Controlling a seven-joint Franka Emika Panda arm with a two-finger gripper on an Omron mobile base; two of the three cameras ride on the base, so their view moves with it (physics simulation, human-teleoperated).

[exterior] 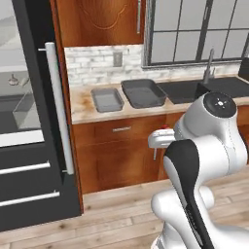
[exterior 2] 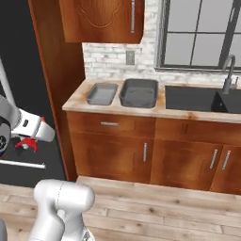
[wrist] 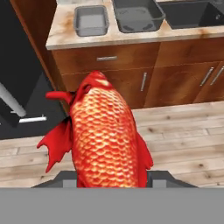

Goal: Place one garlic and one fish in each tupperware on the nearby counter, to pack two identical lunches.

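the red-orange fish [wrist: 105, 135] sat clamped in the tool [wrist: 111, 178], its long axis running straight up the hand view, away from the camera, with the narrower far end pointing toward the cabinets and the tabletop [wrist: 65, 33] beyond. which end was head and which was tail could not be told for sure, though red fins splayed out at the lower left and a smaller one at the right. the scales showed clearly as an orange net pattern, redder at the edges. the two dark finger tips pressed against its sides at the bottom of that view, so the tool was closed narrowly on the fish. in the right base view the fish showed as a small red shape [exterior 2: 27, 144] under the white hand at the left edge, held in the air in front of the dark fridge [exterior 2: 19, 84] and well apart from the trays. in the left base view just a bit of red [exterior: 165, 127] peeked above the hand.

on the tabletop stood two tupperware trays side by side, nearly touching: the smaller lighter grey one [exterior 2: 101, 93] to the left and the larger darker one [exterior 2: 139, 92] to the right. one black sink [exterior 2: 190, 99] lay right of them, with one faucet [exterior 2: 229, 70] behind it. no brand, label or writing could be read anywhere. one fish was seen, and two trays.
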